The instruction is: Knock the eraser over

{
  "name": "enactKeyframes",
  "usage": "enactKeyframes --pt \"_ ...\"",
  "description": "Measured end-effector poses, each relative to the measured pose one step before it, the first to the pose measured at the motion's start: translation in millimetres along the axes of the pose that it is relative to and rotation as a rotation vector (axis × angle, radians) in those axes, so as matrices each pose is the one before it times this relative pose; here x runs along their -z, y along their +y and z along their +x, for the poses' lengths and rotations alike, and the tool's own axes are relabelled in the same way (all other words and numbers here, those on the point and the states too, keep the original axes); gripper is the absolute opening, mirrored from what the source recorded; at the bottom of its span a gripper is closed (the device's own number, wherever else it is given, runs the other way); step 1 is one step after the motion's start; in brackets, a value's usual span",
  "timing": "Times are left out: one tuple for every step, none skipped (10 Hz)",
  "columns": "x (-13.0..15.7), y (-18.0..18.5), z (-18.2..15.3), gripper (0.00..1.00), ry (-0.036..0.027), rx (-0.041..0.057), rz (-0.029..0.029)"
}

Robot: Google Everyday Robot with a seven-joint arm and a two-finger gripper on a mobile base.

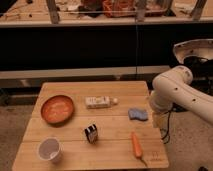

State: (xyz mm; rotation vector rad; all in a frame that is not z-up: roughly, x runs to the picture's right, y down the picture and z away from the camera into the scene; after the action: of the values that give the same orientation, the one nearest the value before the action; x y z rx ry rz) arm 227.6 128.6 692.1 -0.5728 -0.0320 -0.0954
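The eraser [91, 133], a small black block with a white patch, stands upright on the wooden table [115, 155], front of centre. My gripper [160, 124] hangs at the end of the white arm [172, 90] over the table's right edge, beside the blue sponge. It is well to the right of the eraser and a little farther back. It is open and holds nothing.
An orange plate [57, 109] lies at the left and a white cup [49, 149] at the front left. A cream oblong bottle [98, 102] lies at the back centre. The blue sponge [138, 114] and a carrot [137, 145] sit between gripper and eraser.
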Motion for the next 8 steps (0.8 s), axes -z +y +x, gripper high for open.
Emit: enactKeyframes --pt "-2.51 1.56 -4.44 0.8 0.00069 0.01698 0.0008" --pt "-4.16 0.21 -16.53 0.8 -0.00543 0.03453 0.00082" --pt "-5.21 0.41 -17.94 0.8 -0.00296 0.04051 0.00102" --pt "-3.07 0.7 -7.48 0.8 0.0001 0.02255 0.00115" --pt "-3.33 1.31 -4.34 0.8 -0.00052 0.02263 0.00089" --pt "-3.62 1.72 -3.72 0.8 0.00123 0.03115 0.00252" --pt "-1.6 0.63 -2.51 0.8 0.00124 0.01421 0.00239" --pt "-3.18 -1.11 -7.58 0.8 0.00053 0.02431 0.00176"
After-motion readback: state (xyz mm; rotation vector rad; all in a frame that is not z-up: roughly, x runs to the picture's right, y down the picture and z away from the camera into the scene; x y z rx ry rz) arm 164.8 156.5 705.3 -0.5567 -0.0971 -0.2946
